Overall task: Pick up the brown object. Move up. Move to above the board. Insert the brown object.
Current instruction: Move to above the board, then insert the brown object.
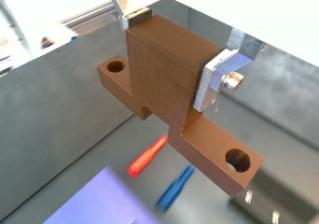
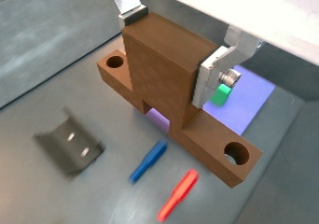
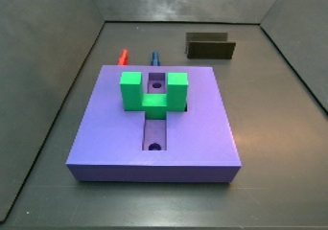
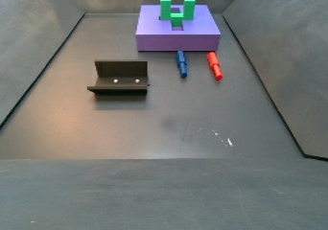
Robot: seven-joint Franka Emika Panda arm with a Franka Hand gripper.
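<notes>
My gripper (image 1: 178, 50) is shut on the brown object (image 1: 162, 88), gripping its thick stem between the silver fingers (image 1: 219, 76). It shows the same in both wrist views (image 2: 173, 50). The T-shaped block (image 2: 156, 83) hangs above the floor, its long bar with round holes lowest. The board (image 2: 256, 105) lies below and partly behind the block, with the green U-shaped block (image 2: 222, 94) on it. In both side views the board (image 3: 103, 128) (image 4: 153, 37) and the green block (image 3: 153, 92) (image 4: 177, 10) show. The gripper and the brown object are out of both side views.
A red peg (image 4: 214, 64) and a blue peg (image 4: 181, 62) lie on the floor beside the board, also seen in a wrist view (image 2: 178, 194) (image 2: 148, 161). The fixture (image 4: 119, 78) stands on the floor apart from the board. Grey walls enclose the floor.
</notes>
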